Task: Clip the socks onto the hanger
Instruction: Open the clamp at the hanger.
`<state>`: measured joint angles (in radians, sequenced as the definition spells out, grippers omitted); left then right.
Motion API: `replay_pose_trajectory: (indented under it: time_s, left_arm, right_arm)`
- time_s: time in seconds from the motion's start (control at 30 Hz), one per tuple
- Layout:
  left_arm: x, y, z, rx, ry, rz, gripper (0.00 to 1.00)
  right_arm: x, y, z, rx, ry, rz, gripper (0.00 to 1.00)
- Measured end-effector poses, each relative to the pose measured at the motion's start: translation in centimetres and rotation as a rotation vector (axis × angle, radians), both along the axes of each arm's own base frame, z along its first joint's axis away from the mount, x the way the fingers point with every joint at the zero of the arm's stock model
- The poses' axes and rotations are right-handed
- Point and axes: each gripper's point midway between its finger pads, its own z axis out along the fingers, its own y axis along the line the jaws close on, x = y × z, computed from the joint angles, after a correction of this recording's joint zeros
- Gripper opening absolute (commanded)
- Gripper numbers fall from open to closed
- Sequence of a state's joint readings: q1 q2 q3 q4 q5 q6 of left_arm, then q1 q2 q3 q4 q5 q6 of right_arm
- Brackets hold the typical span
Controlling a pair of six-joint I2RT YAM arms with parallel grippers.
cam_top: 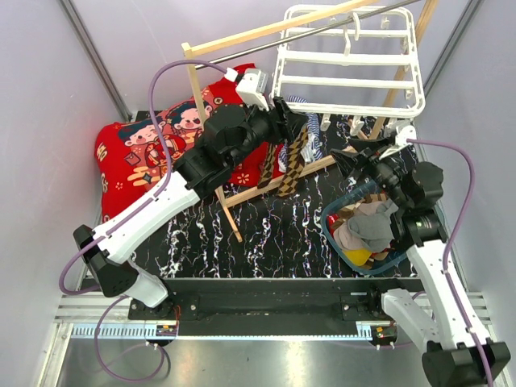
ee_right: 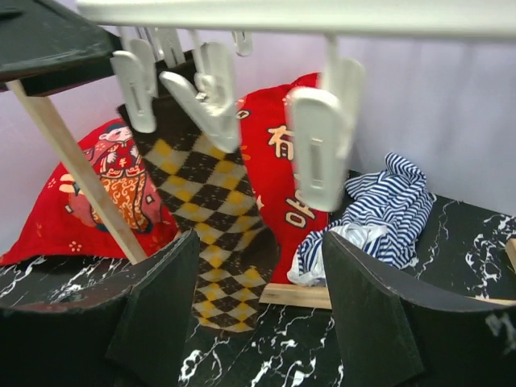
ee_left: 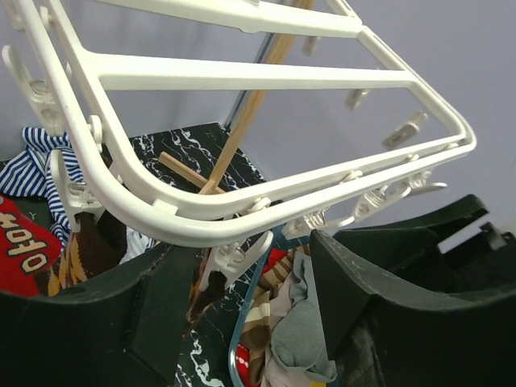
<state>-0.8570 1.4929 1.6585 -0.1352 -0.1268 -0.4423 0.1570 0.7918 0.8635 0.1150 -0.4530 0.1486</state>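
A black marbled table (cam_top: 266,234) stands between pale lilac walls. From above, the white hanger (cam_top: 347,60) hangs at the back on a wooden rack (cam_top: 234,40). Two checkered socks (cam_top: 292,161) dangle from its near-left edge, in front of a red cushion (cam_top: 137,153). The left gripper (cam_top: 292,121) is up at the tops of those socks, and the right gripper (cam_top: 348,165) hovers just to their right. A blue-rimmed basket (cam_top: 326,230) on the right holds a heap of clothes with a grey sock (cam_top: 379,230) on top.

In the left wrist view, the hanger's rim crosses just above the spread fingers (ee_left: 379,306). They grip nothing, and dangling clips (ee_left: 379,197) and a dark brown sock hang by the gap. Below, the basket shows grey and checkered fabric.

In the right wrist view, the fingers (ee_right: 371,314) stand wide apart and empty. Ahead, a checkered sock hangs below the clips, its top edge behind them. A striped cloth (ee_right: 379,210) lies to its right on the table.
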Motion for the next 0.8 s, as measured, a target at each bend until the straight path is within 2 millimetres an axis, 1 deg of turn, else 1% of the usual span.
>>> replay_pose_trajectory:
  time_s: [0.1, 0.27, 0.47, 0.6, 0.8]
  left_arm:
    - [0.2, 0.2, 0.0, 0.000, 0.000, 0.005, 0.62]
    - [0.3, 0.3, 0.0, 0.000, 0.000, 0.008, 0.62]
    - [0.2, 0.3, 0.1, -0.001, -0.001, 0.008, 0.62]
    - [0.0, 0.5, 0.4, -0.005, -0.005, 0.007, 0.62]
    - [-0.2, 0.6, 0.6, -0.008, -0.008, 0.004, 0.62]
  right_arm:
    - [1.3, 0.2, -0.6, -0.003, 0.004, 0.000, 0.71]
    - [2.4, 0.8, 0.2, 0.008, -0.043, 0.013, 0.71]
    - [3.2, 3.1, 0.4, 0.023, -0.073, 0.077, 0.71]
    - [3.5, 4.4, 0.4, 0.034, -0.084, 0.098, 0.71]
    - [3.5, 5.3, 2.1, 0.065, -0.170, 0.059, 0.70]
